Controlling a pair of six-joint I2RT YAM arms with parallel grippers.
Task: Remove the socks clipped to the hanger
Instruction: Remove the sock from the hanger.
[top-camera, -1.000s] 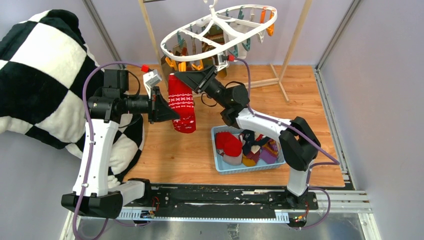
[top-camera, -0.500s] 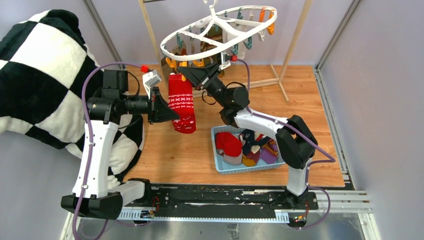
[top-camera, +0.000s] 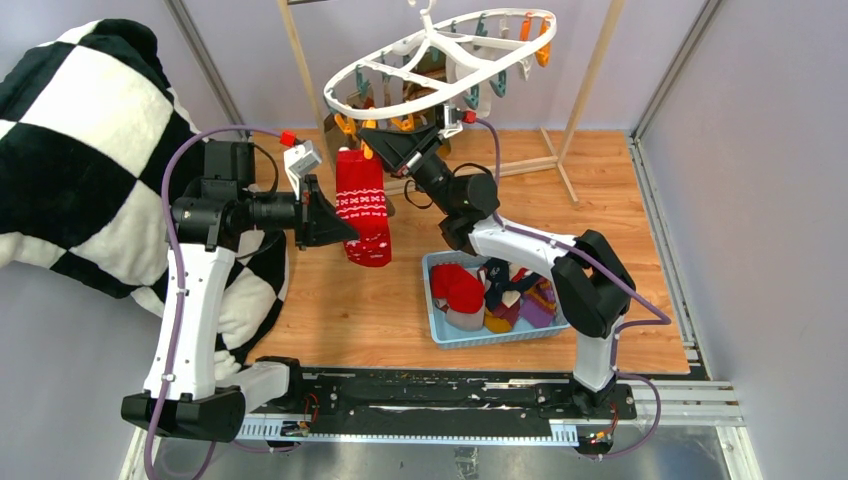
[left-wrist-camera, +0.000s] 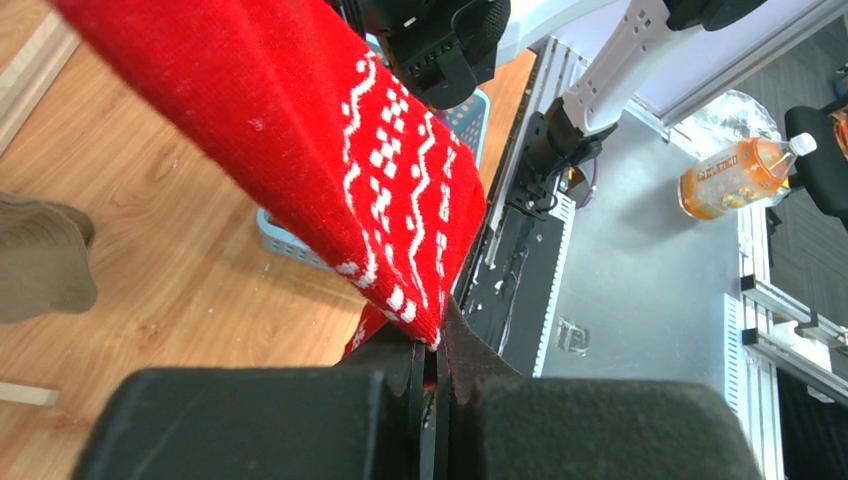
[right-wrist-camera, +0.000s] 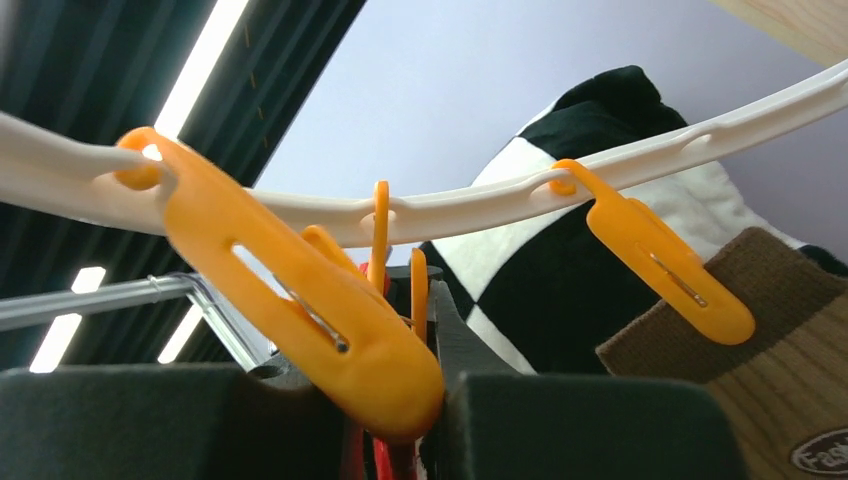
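Over the left-centre of the wooden tabletop (top-camera: 330, 310), the left gripper (top-camera: 347, 237) is clamped tight on the lower edge of one red knitted sock with white pattern (top-camera: 362, 200). The sock hangs below the near rim of the white oval plastic hanger (top-camera: 432, 50). There the right gripper (top-camera: 373, 142) has its jaws narrowed around one orange plastic clip (right-wrist-camera: 310, 310); whether they press it cannot be told. Near the front edge, one blue plastic basket (top-camera: 500, 337) holds heaped socks, too tangled to count.

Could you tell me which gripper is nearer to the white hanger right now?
Right. The right gripper is up at the hanger's near rim among its orange clips; the left gripper is lower, shut on the red sock.
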